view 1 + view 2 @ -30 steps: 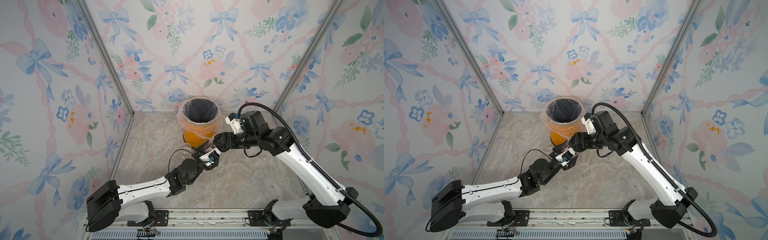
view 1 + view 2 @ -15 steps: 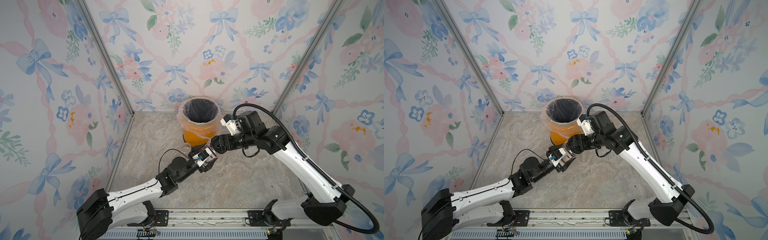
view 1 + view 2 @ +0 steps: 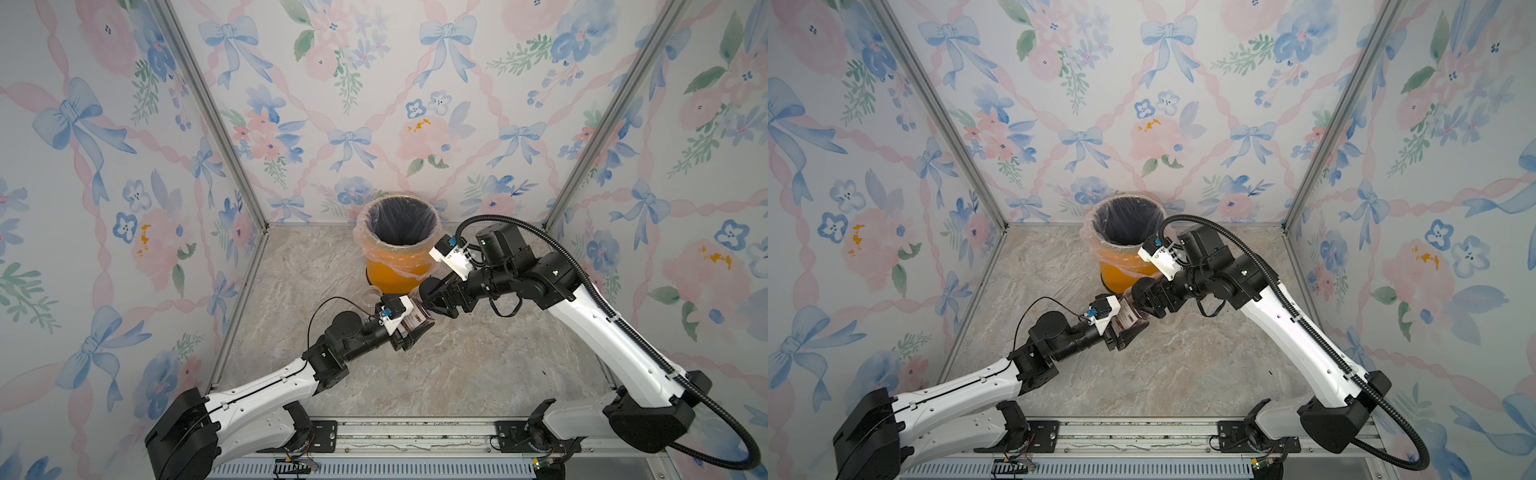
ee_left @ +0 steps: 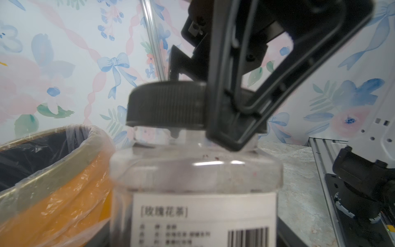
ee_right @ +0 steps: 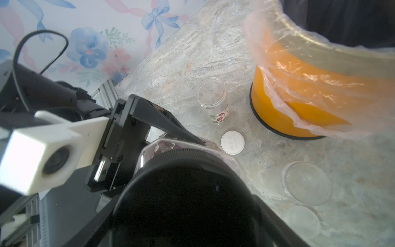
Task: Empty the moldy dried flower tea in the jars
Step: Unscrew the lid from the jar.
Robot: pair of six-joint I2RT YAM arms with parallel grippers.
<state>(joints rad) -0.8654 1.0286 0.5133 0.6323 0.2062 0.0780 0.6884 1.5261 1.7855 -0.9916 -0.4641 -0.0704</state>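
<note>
Centre of both top views, just below the orange bin (image 3: 392, 272): labelled jar (image 3: 417, 321) held between the two arms. The left gripper (image 3: 408, 335) is closed on the jar's body from the lower left. The right gripper (image 3: 430, 302) is closed on the black lid (image 4: 166, 102) from the upper right; one finger lies across the lid's ribbed edge in the left wrist view, and the lid fills the gap between the fingers in the right wrist view.

The jar's long axis runs lower left to upper right in the top views, base down and lid toward the right arm, so the left gripper holds the jar from the side, across that axis. Dried flower tea (image 5: 163, 147) shows as reddish-brown bits through the clear shoulder under the lid; how much the jar holds cannot be told.

Judgement: the lid is on, so the step in hand is unscrewing. This calls for a turn about that axis by the right gripper while the left holds the body fast, then a pull-off toward the upper right. The bin mouth lies above the jar in the top views, nearer the lid end.

Right wrist view, upper middle: a round jar (image 5: 212, 96), open and apparently empty, on the table (image 5: 192, 53), a white lid (image 5: 232, 142) beside it; two clear lids (image 5: 306, 182) at lower right.
</note>
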